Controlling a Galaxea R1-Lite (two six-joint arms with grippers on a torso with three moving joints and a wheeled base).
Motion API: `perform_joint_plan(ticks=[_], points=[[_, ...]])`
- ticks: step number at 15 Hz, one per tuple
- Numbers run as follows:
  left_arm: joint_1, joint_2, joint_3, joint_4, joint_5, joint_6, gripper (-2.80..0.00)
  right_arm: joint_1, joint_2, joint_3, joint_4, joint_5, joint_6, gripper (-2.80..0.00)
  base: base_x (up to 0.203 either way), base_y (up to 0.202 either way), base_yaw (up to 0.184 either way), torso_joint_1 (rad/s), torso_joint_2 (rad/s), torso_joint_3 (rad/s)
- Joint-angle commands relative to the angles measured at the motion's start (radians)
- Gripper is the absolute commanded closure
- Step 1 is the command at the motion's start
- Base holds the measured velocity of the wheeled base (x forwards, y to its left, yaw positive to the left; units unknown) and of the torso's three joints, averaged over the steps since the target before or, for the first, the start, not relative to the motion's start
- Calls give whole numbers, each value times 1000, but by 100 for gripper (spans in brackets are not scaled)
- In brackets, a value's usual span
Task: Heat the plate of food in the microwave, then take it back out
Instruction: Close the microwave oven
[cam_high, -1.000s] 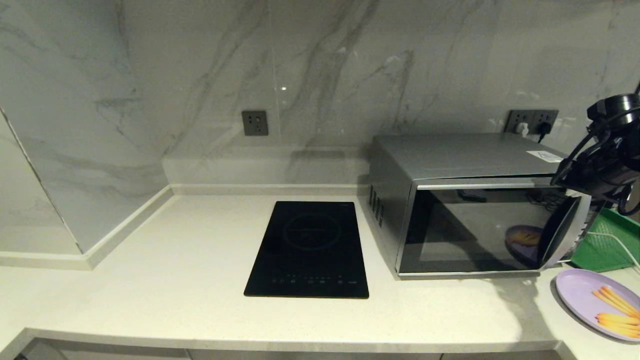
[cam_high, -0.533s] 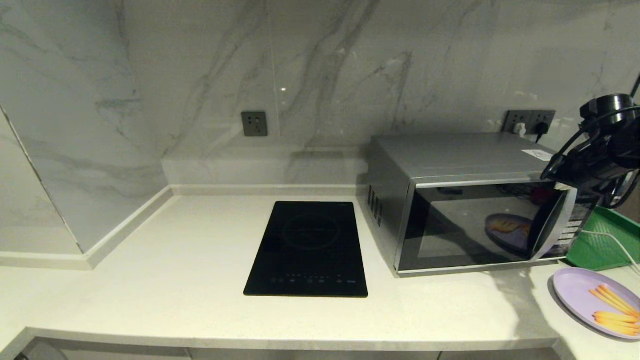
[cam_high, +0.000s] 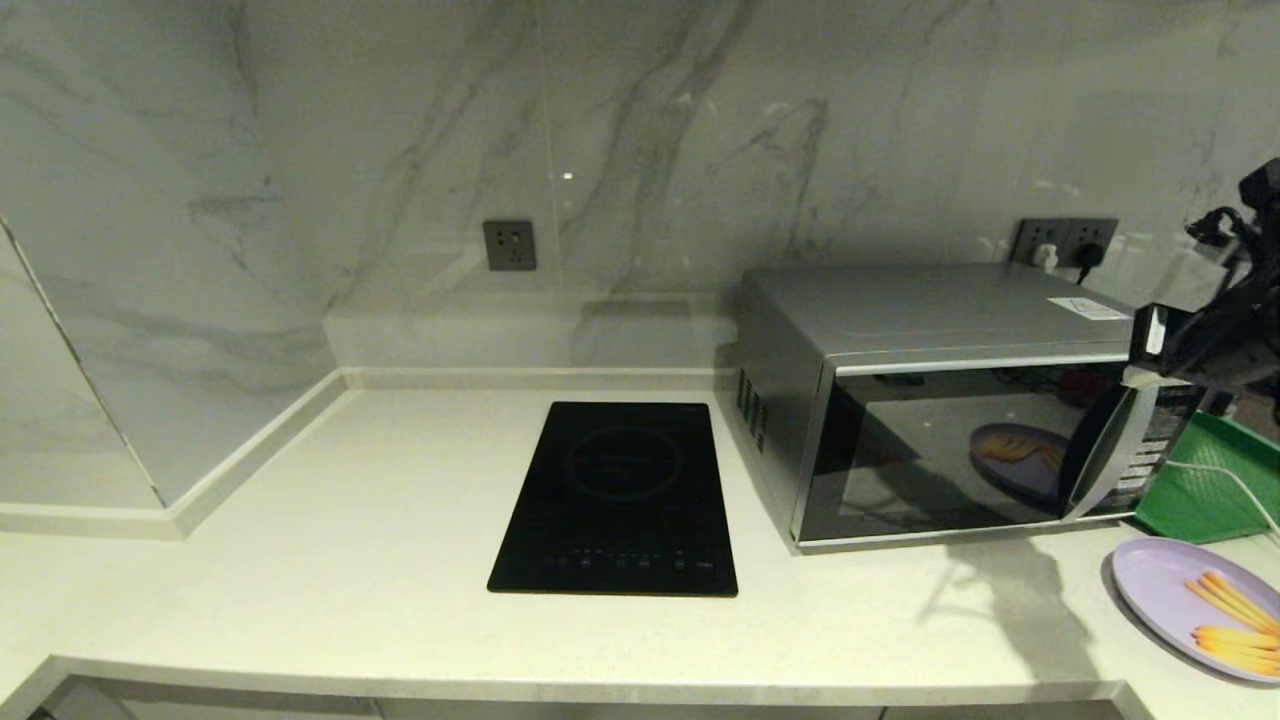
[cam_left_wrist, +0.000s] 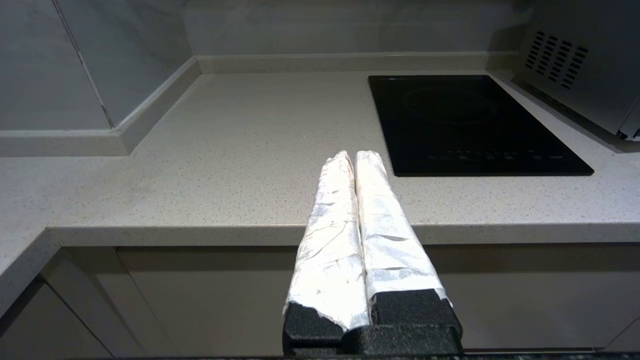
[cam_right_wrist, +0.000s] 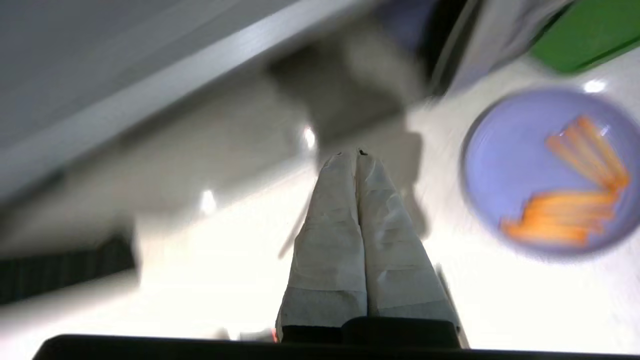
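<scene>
Head view: microwave (cam_high: 960, 400) on the worktop (cam_high: 350, 560), door shut, beside the black hob (cam_high: 615, 500); plate of food (cam_high: 1195, 605) lying in front of its right end, near the green tray (cam_high: 1205, 485); right arm raised by the microwave's upper right corner.

Left wrist view: left tool (cam_left_wrist: 354, 159) pressed together, hanging off the worktop's front edge.

Right wrist view: right tool (cam_right_wrist: 356, 155) pressed together, empty, above the worktop beside the plate.
</scene>
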Motion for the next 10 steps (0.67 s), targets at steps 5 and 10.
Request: perform_joint_plan(ticks=[5,10], points=[[-1,0,0,-1,0,-1,0,417,-232,161,182,37,-77,0,0,0,0,0,0,0],[-1,0,0,-1,0,0,0,480,-56,124,82,5,-64,0,0,0,0,0,0,0]])
